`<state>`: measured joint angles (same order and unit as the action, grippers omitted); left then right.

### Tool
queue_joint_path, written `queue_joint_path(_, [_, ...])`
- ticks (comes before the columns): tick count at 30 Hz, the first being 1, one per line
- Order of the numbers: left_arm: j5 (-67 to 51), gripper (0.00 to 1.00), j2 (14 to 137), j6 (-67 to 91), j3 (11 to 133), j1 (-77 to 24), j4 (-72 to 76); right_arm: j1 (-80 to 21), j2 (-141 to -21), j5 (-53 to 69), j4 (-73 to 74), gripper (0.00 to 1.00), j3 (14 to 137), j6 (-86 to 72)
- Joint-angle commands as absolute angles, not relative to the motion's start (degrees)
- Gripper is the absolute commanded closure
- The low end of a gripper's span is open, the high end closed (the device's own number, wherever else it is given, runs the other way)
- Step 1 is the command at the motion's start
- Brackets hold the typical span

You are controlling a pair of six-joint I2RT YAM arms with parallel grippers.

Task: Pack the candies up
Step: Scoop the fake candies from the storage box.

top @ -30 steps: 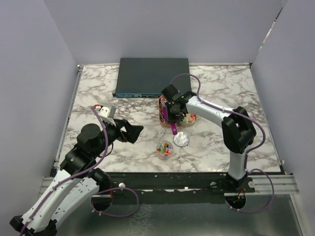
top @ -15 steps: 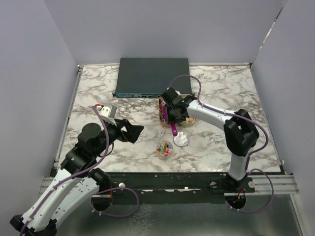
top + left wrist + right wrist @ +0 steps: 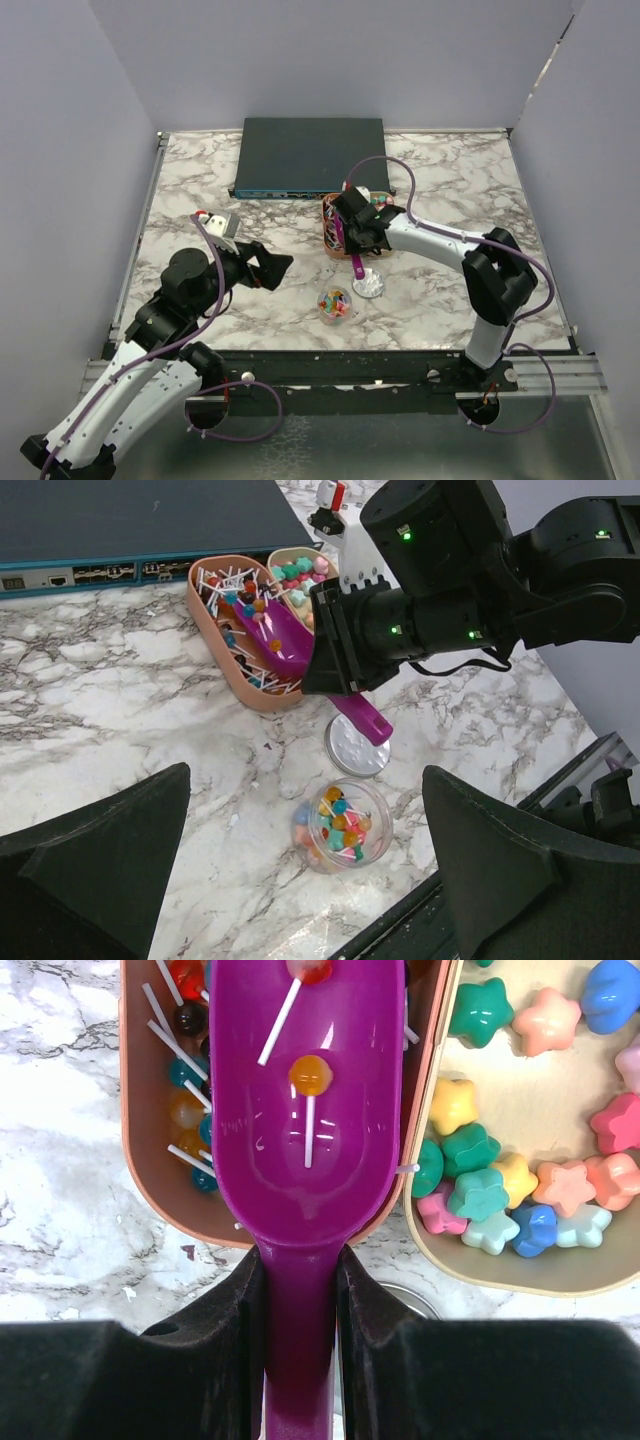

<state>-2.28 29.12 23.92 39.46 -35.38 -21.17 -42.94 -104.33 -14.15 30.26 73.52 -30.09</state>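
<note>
Two grippers: left gripper [image 3: 268,268] spread wide, idle, right gripper [image 3: 300,1360] clamped on purple scoop [image 3: 345,1160] handle | tray [image 3: 128,1110]: scoop bowl over lollipop side | jar [image 3: 340,825]: near, beside lid [image 3: 355,752] | candies [image 3: 311,1075]: two in bowl; carry level, tip slowly.

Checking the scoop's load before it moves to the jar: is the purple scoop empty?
No, an orange lollipop with its white stick lies inside the bowl of the purple scoop.
</note>
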Motion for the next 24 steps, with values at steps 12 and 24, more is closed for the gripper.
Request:
queue_joint_path(12, [-2.4, 0.01, 30.2, 23.0, 40.2, -34.4, -21.9, -43.7, -103.6, -20.5, 15.9, 1.0, 64.9, -27.9])
queue_joint_path(24, [-2.7, 0.01, 30.8, 23.1, 40.1, -33.9, -21.8, -44.8, -96.9, -22.6, 10.8, 0.99, 60.3, -24.4])
